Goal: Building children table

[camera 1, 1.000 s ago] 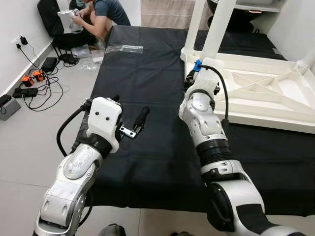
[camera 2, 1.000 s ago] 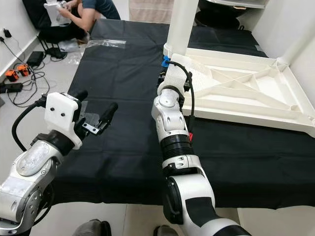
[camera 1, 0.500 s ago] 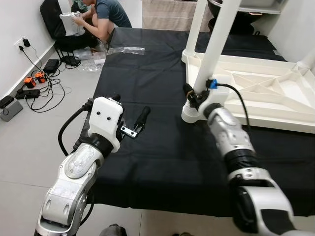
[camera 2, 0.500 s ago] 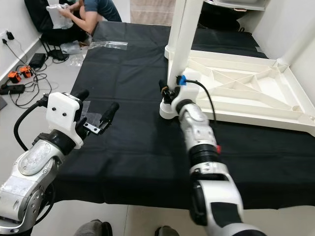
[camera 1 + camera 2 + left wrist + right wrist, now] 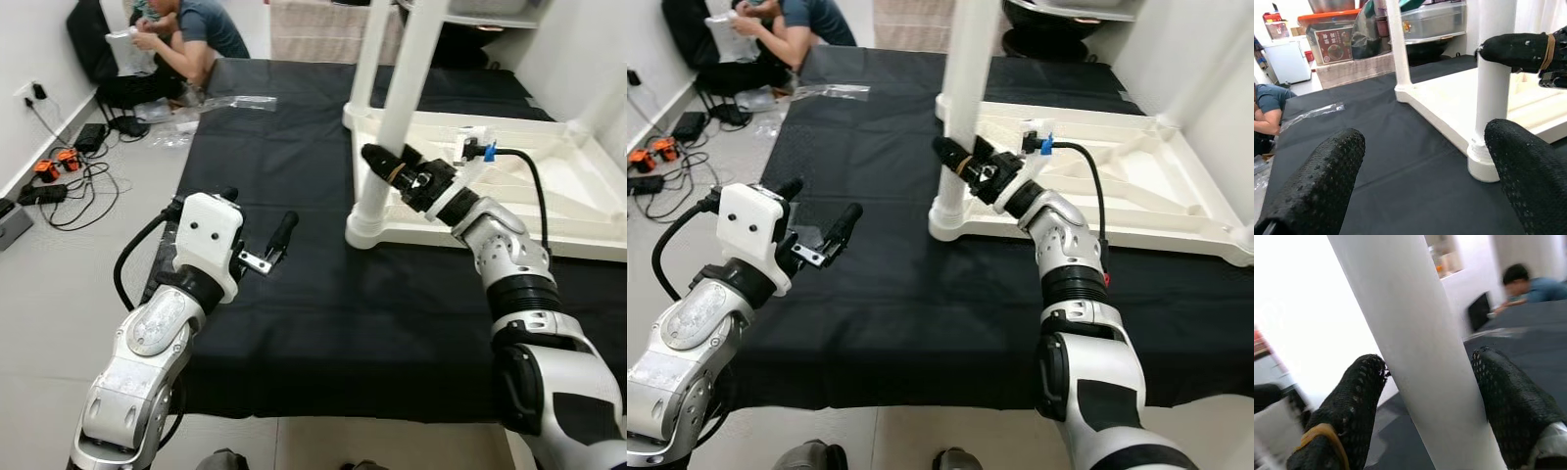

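The right tool straddles the upright white table leg, one finger on each side and apparently gripping it, at the near corner of the inverted tabletop on the black mat; the left tool hovers wide apart, farther away.

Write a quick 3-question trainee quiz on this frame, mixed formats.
1. True or false: the right gripper has its fingers on either side of the near table leg.
2. Multiple choice: the left gripper is (a) gripping a leg, (b) open over the black mat, holding nothing, (c) resting on the table top.
3. Fill in: the table lies ____, legs pointing up.

Key: 1 true; 2 b; 3 upside down.
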Robot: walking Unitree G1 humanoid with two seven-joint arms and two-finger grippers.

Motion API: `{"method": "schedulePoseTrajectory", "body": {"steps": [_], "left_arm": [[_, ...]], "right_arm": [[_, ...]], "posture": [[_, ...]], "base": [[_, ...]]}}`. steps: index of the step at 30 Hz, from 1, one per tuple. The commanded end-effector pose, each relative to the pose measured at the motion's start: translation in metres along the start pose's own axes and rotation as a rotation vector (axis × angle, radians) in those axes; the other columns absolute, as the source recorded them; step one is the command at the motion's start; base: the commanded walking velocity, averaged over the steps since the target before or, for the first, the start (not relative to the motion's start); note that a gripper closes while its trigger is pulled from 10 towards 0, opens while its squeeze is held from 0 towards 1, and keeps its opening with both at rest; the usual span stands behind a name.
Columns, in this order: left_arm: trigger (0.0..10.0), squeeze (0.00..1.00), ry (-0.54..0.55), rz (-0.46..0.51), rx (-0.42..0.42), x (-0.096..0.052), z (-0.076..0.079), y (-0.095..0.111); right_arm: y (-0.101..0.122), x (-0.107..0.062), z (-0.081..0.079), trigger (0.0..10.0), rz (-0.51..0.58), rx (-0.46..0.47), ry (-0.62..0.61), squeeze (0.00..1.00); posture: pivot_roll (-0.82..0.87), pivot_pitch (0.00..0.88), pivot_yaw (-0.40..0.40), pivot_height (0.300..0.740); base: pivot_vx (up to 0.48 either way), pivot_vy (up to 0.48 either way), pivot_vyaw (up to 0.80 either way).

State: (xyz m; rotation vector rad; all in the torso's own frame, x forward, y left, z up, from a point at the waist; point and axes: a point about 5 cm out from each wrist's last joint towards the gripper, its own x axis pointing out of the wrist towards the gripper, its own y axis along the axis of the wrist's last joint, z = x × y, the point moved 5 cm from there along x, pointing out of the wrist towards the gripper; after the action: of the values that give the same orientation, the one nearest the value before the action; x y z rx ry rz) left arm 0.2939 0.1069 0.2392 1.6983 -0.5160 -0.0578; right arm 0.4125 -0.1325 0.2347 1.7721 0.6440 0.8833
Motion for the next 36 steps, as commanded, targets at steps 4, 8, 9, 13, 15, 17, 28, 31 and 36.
{"method": "schedulePoseTrajectory", "body": {"steps": [4, 8, 9, 13, 15, 17, 28, 31, 36], "left_arm": [[10.0, 0.00, -0.006, 0.006, 0.006, -0.001, 0.003, 0.002], [10.0, 0.00, -0.005, 0.005, 0.005, -0.002, 0.003, 0.002], [10.0, 0.00, -0.005, 0.004, 0.007, -0.002, 0.003, 0.002], [10.0, 0.00, -0.004, 0.004, 0.008, -0.001, 0.002, 0.002], [10.0, 0.00, -0.004, 0.004, 0.007, -0.001, 0.002, 0.001], [10.0, 0.00, -0.004, 0.005, 0.006, -0.001, 0.002, 0.001], [10.0, 0.00, -0.013, 0.010, 0.006, 0.004, 0.002, 0.001], [10.0, 0.00, -0.016, 0.011, 0.003, 0.004, 0.004, 0.001], [10.0, 0.00, -0.018, 0.012, -0.001, 0.004, 0.006, 0.002]], "right_arm": [[-0.012, 0.021, -0.018, 10.0, -0.104, -0.007, 0.122, 0.00], [-0.014, 0.022, -0.027, 4.9, -0.122, 0.015, 0.198, 0.00], [-0.015, 0.022, -0.034, 0.5, -0.132, 0.022, 0.264, 0.00], [-0.015, 0.021, -0.041, 0.0, -0.132, 0.020, 0.327, 0.00], [-0.017, 0.022, -0.036, 0.0, -0.134, 0.007, 0.274, 0.00], [-0.019, 0.024, -0.028, 0.0, -0.136, -0.045, 0.193, 0.00], [-0.021, -0.043, 0.065, 0.0, -0.140, -0.357, -0.934, 0.00], [-0.020, -0.067, 0.060, 0.0, -0.096, -0.387, -1.142, 0.00], [-0.023, -0.078, 0.047, 0.0, -0.048, -0.360, -1.284, 0.00]], "posture": [[0.11, 0.106, -0.082, 0.740], [0.12, 0.107, -0.085, 0.740], [0.12, 0.107, -0.085, 0.740], [0.11, 0.107, -0.083, 0.740], [0.11, 0.106, -0.084, 0.740], [0.11, 0.106, -0.084, 0.740], [0.09, 0.112, -0.064, 0.740], [0.09, 0.112, -0.062, 0.740], [0.09, 0.113, -0.062, 0.740]], "base": [[0.000, 0.000, 0.00], [0.000, 0.000, 0.00], [0.000, 0.000, 0.00], [0.000, 0.000, 0.00], [0.000, 0.000, 0.00], [0.000, 0.000, 0.00], [0.000, 0.000, 0.00], [0.000, 0.000, 0.00], [0.000, 0.000, 0.00]]}}
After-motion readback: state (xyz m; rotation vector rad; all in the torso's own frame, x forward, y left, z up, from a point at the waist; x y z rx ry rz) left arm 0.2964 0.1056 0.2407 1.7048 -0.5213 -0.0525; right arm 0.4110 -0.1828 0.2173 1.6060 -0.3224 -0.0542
